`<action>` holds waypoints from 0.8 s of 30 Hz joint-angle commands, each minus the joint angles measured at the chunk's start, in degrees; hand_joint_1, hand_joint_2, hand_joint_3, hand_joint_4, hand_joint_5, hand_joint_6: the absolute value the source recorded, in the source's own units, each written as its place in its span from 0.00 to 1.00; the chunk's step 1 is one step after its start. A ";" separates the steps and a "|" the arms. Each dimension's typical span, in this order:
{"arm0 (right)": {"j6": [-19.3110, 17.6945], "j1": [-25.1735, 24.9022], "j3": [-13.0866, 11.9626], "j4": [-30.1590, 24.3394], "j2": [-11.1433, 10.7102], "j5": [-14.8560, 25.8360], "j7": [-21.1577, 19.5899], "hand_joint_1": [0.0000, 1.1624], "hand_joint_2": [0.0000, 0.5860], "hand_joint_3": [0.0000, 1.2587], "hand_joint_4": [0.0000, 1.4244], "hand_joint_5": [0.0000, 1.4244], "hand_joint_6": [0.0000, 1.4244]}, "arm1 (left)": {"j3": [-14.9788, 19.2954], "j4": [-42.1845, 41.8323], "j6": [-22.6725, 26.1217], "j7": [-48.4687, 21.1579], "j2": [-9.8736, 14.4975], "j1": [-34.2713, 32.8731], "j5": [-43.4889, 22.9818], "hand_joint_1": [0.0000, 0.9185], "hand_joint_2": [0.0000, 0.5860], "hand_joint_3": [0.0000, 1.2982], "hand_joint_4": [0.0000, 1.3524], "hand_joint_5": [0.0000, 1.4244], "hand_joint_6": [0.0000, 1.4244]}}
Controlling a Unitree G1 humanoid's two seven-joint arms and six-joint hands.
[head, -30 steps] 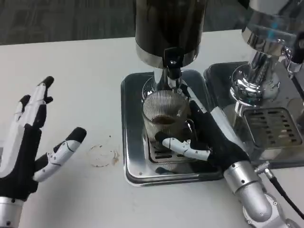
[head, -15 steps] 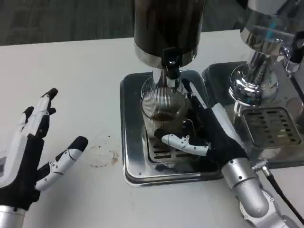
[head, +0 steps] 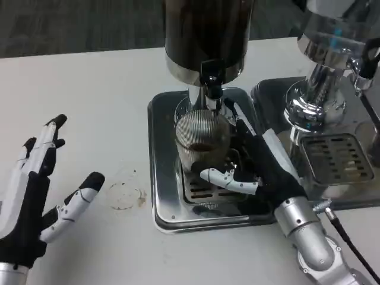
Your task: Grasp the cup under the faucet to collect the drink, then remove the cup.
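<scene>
A ribbed clear glass cup (head: pixel 200 142) stands on the grate of a metal drip tray (head: pixel 161 178), right under the black faucet (head: pixel 212 80) of a dark dispenser (head: pixel 205 35). A little brown drink lies in the cup. My right hand (head: pixel 261 169) wraps the cup from its right side, thumb across the front near the base, fingers behind it. My left hand (head: pixel 35 190) hovers over the table at the left with fingers spread, holding nothing.
A second chrome dispenser (head: pixel 323 71) with its own drip tray (head: pixel 338 160) stands close on the right. A faint ring stain (head: pixel 124 193) marks the white table left of the tray. A black cable (head: pixel 350 249) trails from my right forearm.
The whole picture has shifted slightly, so the camera moved. My right hand stays around the cup under the faucet. My left hand sits a little lower and more to the left.
</scene>
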 commanded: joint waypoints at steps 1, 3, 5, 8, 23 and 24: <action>1.02 1.05 0.68 2.57 1.31 0.08 2.32 0.69 0.30 0.09 0.19 0.16 0.22 | 0.28 -0.72 0.53 0.13 0.50 0.53 -1.24 0.00 0.34 0.04 0.00 0.13 0.01; 0.83 0.93 0.45 2.88 1.52 0.17 1.83 0.70 0.31 0.13 0.22 0.17 0.24 | 0.18 -0.90 0.61 0.21 0.58 0.59 -1.19 0.00 0.34 0.04 0.00 0.13 0.01; 0.66 0.80 0.07 3.29 1.72 0.34 1.34 0.71 0.30 0.16 0.23 0.19 0.25 | 0.17 -1.03 0.73 0.17 0.60 0.66 -1.30 0.00 0.34 0.04 0.00 0.13 0.01; 0.32 0.58 -0.32 3.78 1.91 0.05 0.58 0.73 0.30 0.20 0.27 0.21 0.27 | 0.35 -1.16 0.88 0.06 0.73 0.87 -1.57 0.00 0.34 0.04 0.00 0.13 0.01; 0.56 -0.50 -0.03 3.85 2.07 -4.12 -9.15 0.83 0.29 0.40 0.39 0.34 0.41 | 0.31 -1.70 0.27 -0.18 1.18 1.47 -2.29 0.00 0.34 0.06 0.00 0.13 0.02; 0.49 -0.49 -0.03 3.82 2.10 -4.26 -9.51 0.83 0.29 0.41 0.40 0.35 0.41 | 0.23 -1.73 0.21 -0.18 1.15 1.50 -2.24 0.00 0.34 0.06 0.00 0.13 0.02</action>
